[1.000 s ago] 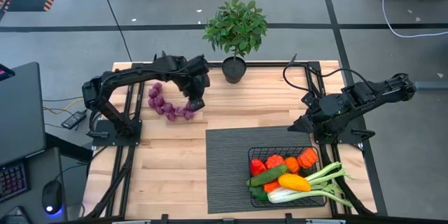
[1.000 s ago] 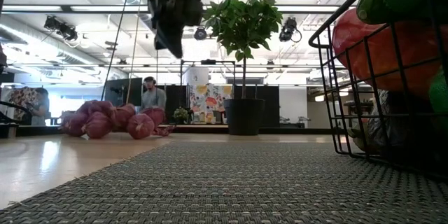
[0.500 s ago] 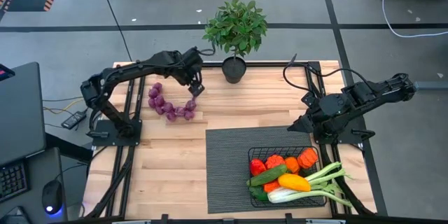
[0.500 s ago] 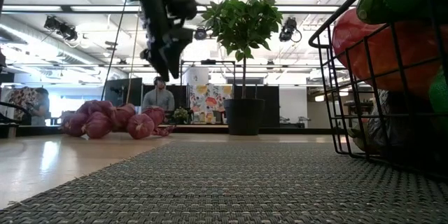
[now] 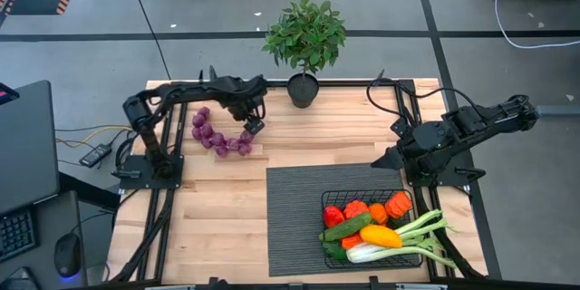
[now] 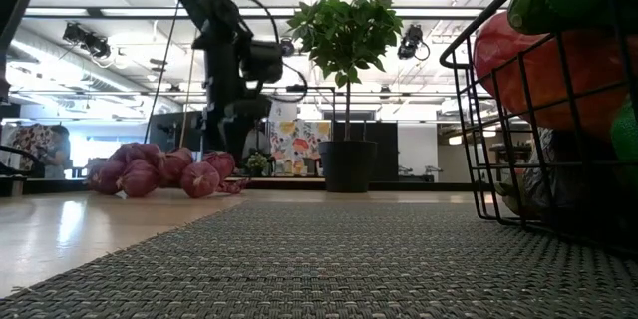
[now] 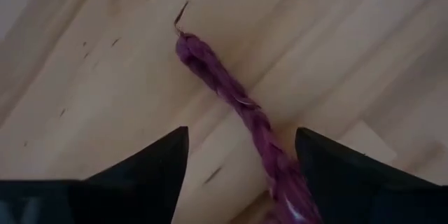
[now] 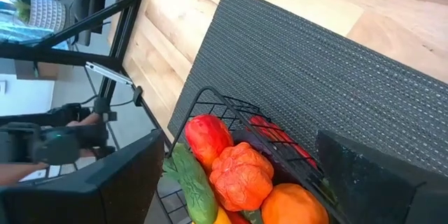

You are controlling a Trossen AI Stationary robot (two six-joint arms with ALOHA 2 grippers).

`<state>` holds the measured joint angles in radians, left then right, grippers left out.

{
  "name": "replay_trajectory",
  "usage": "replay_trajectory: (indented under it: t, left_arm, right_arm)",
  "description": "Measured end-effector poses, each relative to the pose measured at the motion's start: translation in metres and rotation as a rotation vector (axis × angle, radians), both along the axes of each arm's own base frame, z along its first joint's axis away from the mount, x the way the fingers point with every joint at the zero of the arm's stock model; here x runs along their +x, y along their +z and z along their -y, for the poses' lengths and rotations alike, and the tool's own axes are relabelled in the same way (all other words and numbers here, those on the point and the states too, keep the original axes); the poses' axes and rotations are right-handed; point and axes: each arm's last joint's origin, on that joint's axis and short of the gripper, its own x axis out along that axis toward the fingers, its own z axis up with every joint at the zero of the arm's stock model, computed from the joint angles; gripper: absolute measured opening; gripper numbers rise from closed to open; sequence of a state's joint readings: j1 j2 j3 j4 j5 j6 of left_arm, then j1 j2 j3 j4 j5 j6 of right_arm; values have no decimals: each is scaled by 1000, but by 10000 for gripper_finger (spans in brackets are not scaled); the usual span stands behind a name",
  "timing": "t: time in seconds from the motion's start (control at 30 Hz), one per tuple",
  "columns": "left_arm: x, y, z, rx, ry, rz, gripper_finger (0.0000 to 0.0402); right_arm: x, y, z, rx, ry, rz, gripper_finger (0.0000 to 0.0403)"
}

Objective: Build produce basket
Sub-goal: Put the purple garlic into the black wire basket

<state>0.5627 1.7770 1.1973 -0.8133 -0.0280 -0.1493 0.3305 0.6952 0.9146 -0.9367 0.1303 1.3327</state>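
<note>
A: Wooden table (image 5: 217, 208), far-left part: one red onion string, purple, with a thin stem (image 7: 231, 98).
B: Handling?
A: Probably light and knobbly, likely to flop; take the stem. Left gripper (image 5: 255, 126) hangs over its end, jaws spread, nothing held.
B: Surroundings?
A: Potted plant (image 5: 304, 41) near. Basket (image 5: 337, 198) well apart on the mat (image 5: 290, 217). Right gripper (image 5: 379, 160) waits beside it, jaws spread.

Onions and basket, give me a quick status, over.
Left gripper open, low over the onions' stem end, nothing held. Right gripper open, waiting beside the basket. Onions on bare wood, outside basket. Nothing in the way.
</note>
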Motion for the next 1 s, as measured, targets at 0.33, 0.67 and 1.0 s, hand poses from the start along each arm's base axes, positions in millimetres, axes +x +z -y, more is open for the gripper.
replay_trajectory:
  t: [0.33, 0.67, 1.0]
  left_arm:
    - [9, -41, 2, -139, 44, -79, 224]
    - [18, -43, 21, -164, -45, -110, 22]
    - [42, 2, 35, -186, -126, -122, 19]
  right_arm:
    - [0, 0, 1, 12, -44, 1, 373]
    - [4, 0, 4, -74, -148, 33, 373]
    - [6, 0, 3, -128, -102, 36, 373]
